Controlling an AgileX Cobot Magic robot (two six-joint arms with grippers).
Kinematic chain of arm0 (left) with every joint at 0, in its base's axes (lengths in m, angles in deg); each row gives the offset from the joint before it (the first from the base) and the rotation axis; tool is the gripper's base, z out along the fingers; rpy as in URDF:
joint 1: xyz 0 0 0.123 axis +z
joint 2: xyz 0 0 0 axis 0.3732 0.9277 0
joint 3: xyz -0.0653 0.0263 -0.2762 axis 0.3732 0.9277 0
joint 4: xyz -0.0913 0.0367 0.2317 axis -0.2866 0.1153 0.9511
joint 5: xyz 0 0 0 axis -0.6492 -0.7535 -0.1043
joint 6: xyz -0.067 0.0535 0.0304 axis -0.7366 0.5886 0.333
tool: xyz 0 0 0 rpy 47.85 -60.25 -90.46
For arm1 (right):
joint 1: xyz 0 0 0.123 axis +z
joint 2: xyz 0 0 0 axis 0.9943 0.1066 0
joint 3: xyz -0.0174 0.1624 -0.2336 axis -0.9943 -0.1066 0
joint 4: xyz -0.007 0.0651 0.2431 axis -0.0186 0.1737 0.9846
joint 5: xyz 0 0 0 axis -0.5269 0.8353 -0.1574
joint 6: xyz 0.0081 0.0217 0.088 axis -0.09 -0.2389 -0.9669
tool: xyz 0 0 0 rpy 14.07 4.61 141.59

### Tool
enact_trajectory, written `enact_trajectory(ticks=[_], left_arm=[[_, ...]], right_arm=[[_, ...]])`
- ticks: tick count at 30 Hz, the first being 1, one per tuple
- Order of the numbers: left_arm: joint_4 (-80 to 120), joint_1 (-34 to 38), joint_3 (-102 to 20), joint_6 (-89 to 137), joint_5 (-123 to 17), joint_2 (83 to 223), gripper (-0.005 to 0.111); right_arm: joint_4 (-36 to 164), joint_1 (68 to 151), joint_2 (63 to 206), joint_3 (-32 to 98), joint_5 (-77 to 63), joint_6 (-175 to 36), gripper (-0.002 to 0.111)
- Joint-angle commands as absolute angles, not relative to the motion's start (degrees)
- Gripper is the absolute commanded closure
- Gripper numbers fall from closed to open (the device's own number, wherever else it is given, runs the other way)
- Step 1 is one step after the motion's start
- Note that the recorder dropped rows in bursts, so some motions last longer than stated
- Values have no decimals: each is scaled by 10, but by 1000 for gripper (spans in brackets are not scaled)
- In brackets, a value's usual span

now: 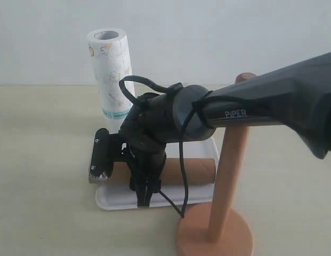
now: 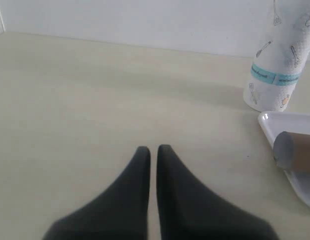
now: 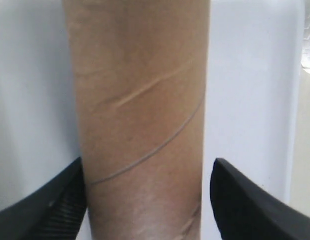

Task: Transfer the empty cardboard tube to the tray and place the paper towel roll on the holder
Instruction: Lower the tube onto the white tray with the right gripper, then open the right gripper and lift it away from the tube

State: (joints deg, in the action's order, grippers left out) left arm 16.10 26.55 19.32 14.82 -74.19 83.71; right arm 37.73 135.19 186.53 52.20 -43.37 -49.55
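The empty cardboard tube (image 1: 197,170) lies on its side across the white tray (image 1: 117,200). My right gripper (image 1: 146,186) reaches over from the right and straddles the tube's middle. In the right wrist view the brown tube (image 3: 140,100) runs between the fingers of that gripper (image 3: 148,162); one finger has a clear gap to the tube and the other is at its side, so the gripper is open. The paper towel roll (image 1: 109,74) stands upright behind the tray. The wooden holder (image 1: 229,176) stands bare at the front right. My left gripper (image 2: 153,148) is shut and empty over the bare table.
From the left wrist view, the roll (image 2: 279,55), the tray's corner (image 2: 274,122) and the tube's open end (image 2: 294,152) sit off to one side. The right arm's black forearm (image 1: 272,104) crosses in front of the holder's post. The holder's round base (image 1: 216,237) touches the tray's front corner.
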Motion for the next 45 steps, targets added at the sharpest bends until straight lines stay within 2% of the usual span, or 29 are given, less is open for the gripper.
enact_trajectory(ticks=[1,32,45], left_arm=[[161,267,195,150,-741,835,103],[161,267,195,150,-741,835,103],[161,267,195,150,-741,835,103]], right_arm=[[380,1347,1858,525,-435,-494,43],[374,1376,1690,525,-449,-505,43],[362,1398,1441,525,-475,-613,44]])
